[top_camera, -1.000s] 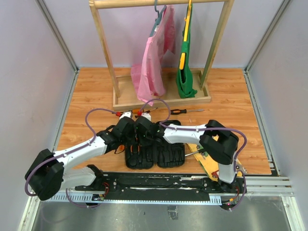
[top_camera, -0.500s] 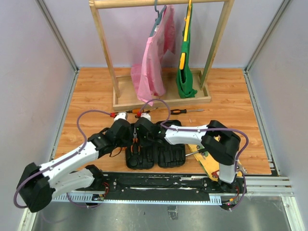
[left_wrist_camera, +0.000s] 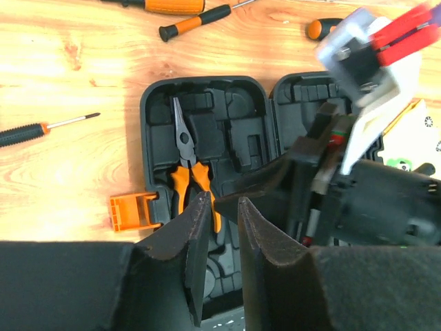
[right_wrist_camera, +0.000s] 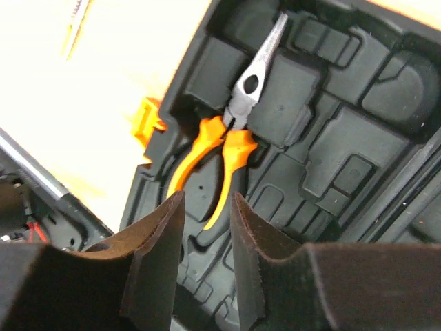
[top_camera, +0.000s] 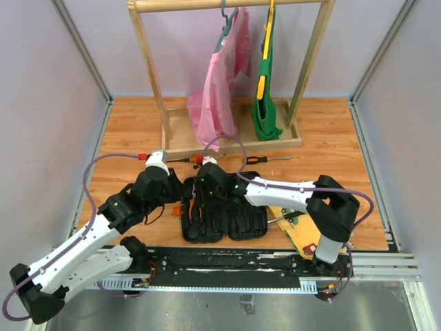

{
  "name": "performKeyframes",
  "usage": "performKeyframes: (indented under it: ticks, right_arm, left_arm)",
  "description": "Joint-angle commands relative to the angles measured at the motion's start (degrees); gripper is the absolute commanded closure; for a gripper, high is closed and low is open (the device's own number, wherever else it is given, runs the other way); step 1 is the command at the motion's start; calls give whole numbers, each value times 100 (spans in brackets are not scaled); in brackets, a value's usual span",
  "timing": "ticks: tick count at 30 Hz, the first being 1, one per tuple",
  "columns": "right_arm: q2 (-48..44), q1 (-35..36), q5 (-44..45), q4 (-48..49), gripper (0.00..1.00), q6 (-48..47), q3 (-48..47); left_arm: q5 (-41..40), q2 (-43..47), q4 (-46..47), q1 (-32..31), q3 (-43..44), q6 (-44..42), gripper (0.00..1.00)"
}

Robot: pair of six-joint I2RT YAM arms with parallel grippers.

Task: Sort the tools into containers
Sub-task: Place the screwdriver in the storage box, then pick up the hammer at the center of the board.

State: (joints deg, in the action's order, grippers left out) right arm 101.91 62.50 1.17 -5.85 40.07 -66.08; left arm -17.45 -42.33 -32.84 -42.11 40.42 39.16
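Note:
The black tool case (top_camera: 238, 221) lies open near the table's front edge. Orange-handled pliers (top_camera: 195, 209) rest in a moulded slot of its left half (left_wrist_camera: 234, 138). In the left wrist view the pliers (left_wrist_camera: 186, 172) lie just ahead of my left gripper (left_wrist_camera: 222, 207), whose jaws stand slightly open with nothing between them. My right gripper (right_wrist_camera: 207, 207) hovers over the pliers' handles (right_wrist_camera: 227, 145), also slightly open and empty. From above, the left gripper (top_camera: 172, 194) is at the case's left edge and the right gripper (top_camera: 204, 189) is over its back. Screwdrivers (top_camera: 265, 159) (left_wrist_camera: 41, 129) (left_wrist_camera: 196, 21) lie on the wood.
The case's orange latch (left_wrist_camera: 131, 210) sticks out on its left side. A yellow picture board (top_camera: 300, 231) lies right of the case. A wooden clothes rack (top_camera: 231, 141) with pink and green garments stands at the back. Grey walls close in both sides.
Both grippers have opened a little. My left arm has drawn back to the left, off the case, and the pliers now lie free in their slot. The right gripper has moved slightly.

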Motion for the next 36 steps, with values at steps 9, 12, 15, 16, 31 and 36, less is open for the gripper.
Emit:
performKeyframes:
  ticks: [9,12,15,16,31,36]
  right_arm:
    - [-1475,-45,764,-748,57,-886,534]
    - [-1983,-44,1165,-989,53,-961,919]
    - [-2631,-46,1656,-1326,47,-861,1304]
    - [-2772,-53,1838,-1407,45,-824,1417]
    - [-6108,-2049,2133,-3069,29,406,3266]
    - [-6782,-2331,2207,-3055,28,897,3649]
  left_arm:
    - [-27,464,-91,-26,152,-424,67]
    - [51,524,-18,-26,215,-622,66]
    - [154,565,92,-26,253,-800,64]
    - [169,563,132,-26,255,-850,63]
    - [-19,259,300,-26,253,-1306,60]
    - [-176,263,322,-26,178,-1241,59]
